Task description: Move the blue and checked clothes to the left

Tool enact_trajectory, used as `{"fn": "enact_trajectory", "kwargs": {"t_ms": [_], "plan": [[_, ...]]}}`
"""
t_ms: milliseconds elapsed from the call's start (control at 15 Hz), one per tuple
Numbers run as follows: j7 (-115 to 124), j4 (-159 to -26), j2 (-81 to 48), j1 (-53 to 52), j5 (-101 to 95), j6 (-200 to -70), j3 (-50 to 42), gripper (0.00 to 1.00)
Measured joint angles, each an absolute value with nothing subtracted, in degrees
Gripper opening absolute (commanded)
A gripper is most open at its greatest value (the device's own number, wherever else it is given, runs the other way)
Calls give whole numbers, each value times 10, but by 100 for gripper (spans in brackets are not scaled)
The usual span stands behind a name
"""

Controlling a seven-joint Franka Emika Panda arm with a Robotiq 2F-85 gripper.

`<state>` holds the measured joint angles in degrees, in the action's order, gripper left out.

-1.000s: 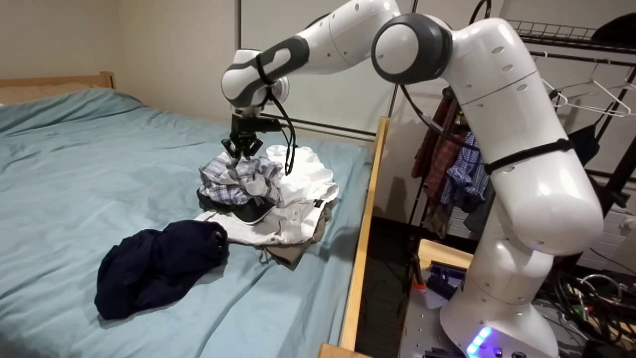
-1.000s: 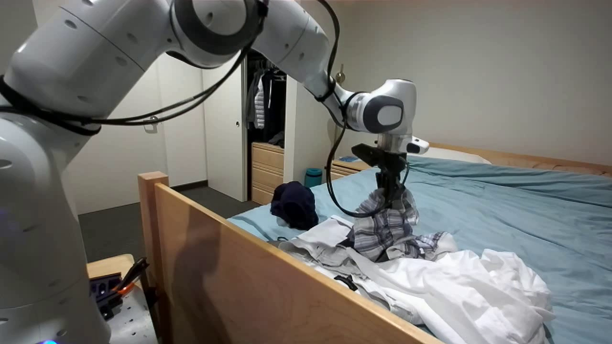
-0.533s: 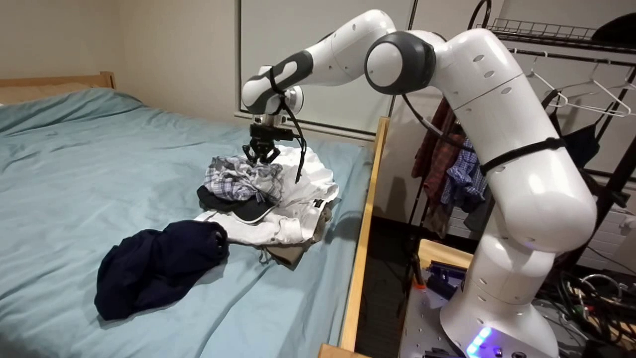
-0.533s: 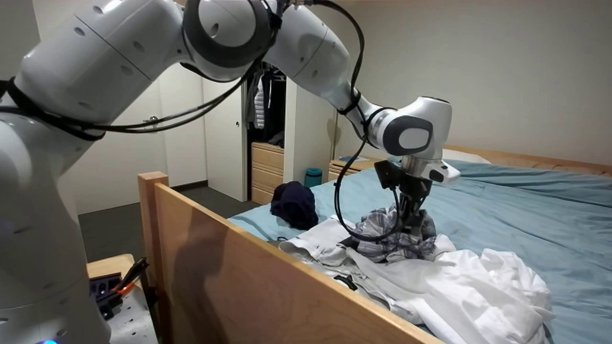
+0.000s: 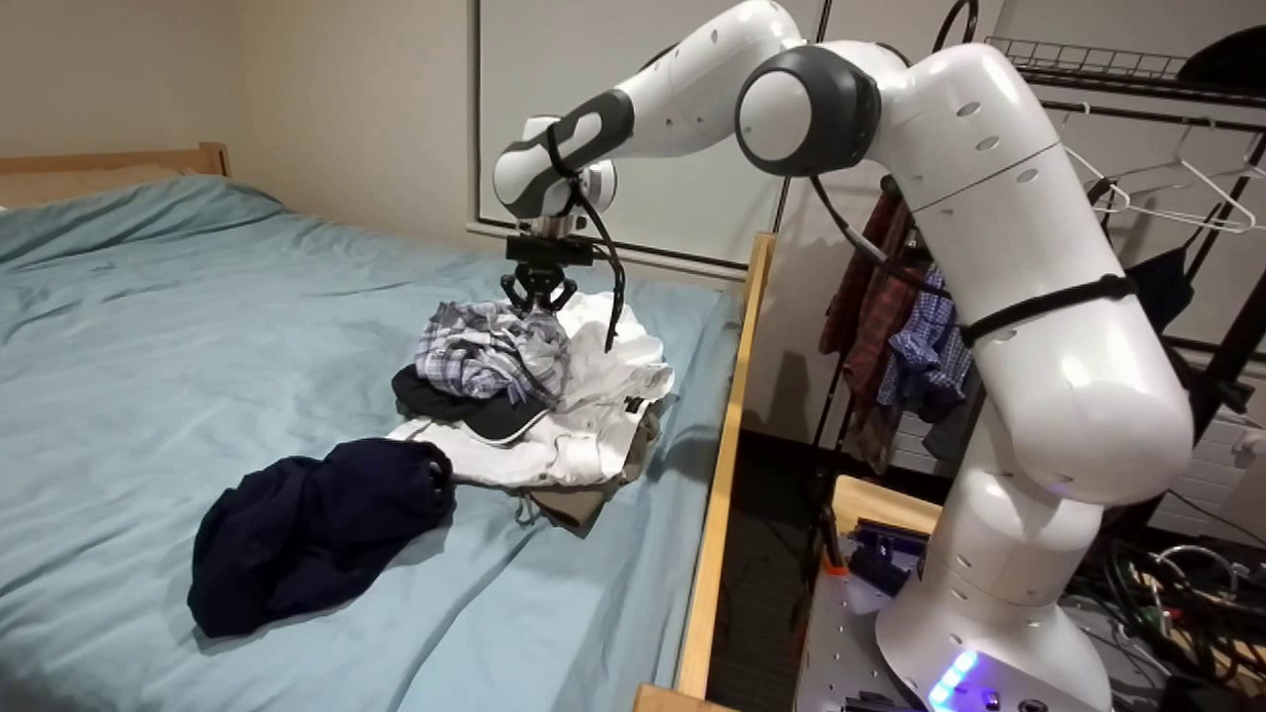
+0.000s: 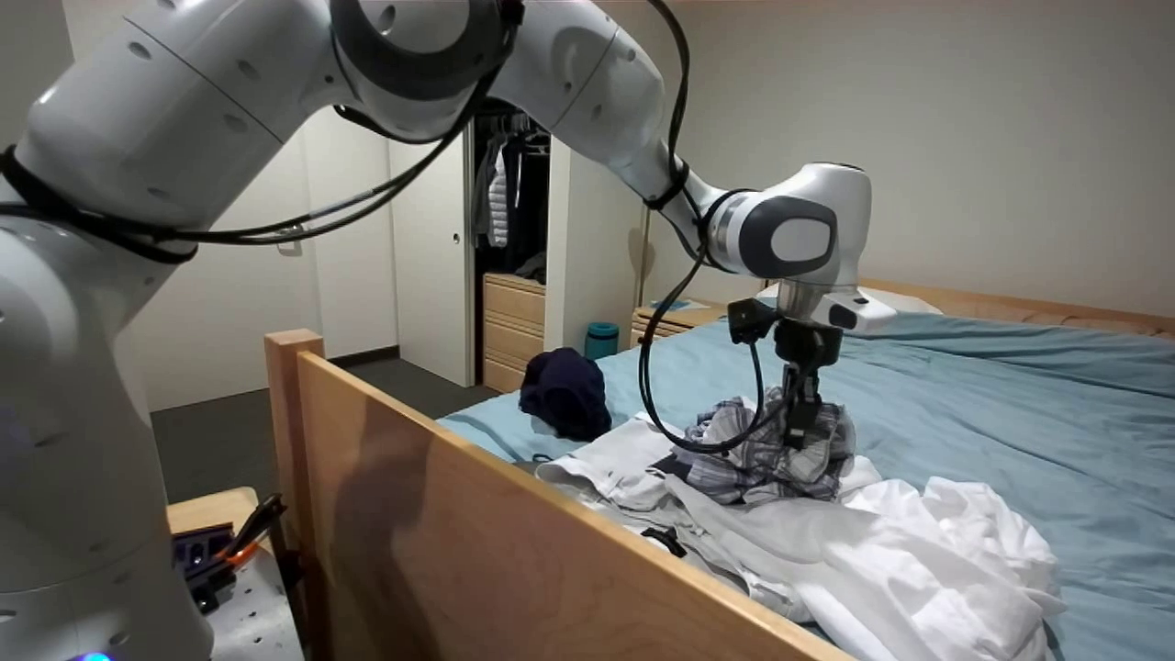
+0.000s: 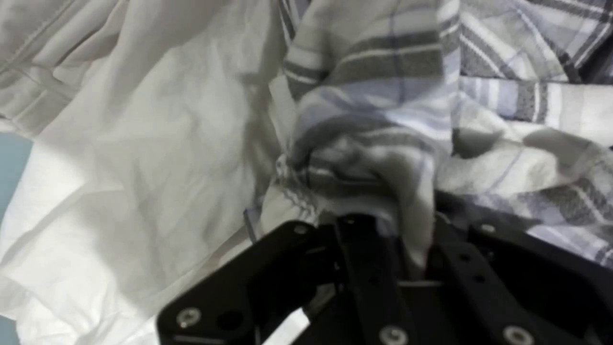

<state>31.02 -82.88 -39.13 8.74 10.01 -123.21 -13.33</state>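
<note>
The grey, white and bluish checked cloth [image 5: 465, 356] lies crumpled on the pile of clothes on the bed. It also shows in an exterior view [image 6: 734, 464] and fills the upper right of the wrist view [image 7: 378, 72]. My gripper [image 5: 540, 305] points down and is slightly open around a fold of the checked cloth, which runs up between the fingers [image 7: 404, 235]. The gripper also shows in an exterior view [image 6: 799, 431], low over the cloth. A dark blue garment [image 5: 321, 534] lies bunched apart from the pile; it also shows in an exterior view [image 6: 565, 395].
White clothes [image 5: 554, 455] lie under and beside the checked cloth, also in the wrist view [image 7: 143, 167]. A black item [image 5: 445, 400] and a brown garment [image 5: 574, 504] stick out beneath. A wooden bed rail [image 6: 551, 542] stands between robot base and bed [image 5: 297, 376].
My gripper has shifted right in both exterior views, dipping and then rising slightly. The checked cloth has shifted right with it and sits lower in the pile. The dark blue garment has not moved.
</note>
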Motion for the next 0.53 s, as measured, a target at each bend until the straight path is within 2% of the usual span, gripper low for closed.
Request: {"fn": "enact_trajectory", "kwargs": {"t_ms": [400, 533], "plan": [[346, -829, -408, 79, 80, -1196, -137, 89], [354, -829, -416, 79, 80, -1193, -140, 98]]}}
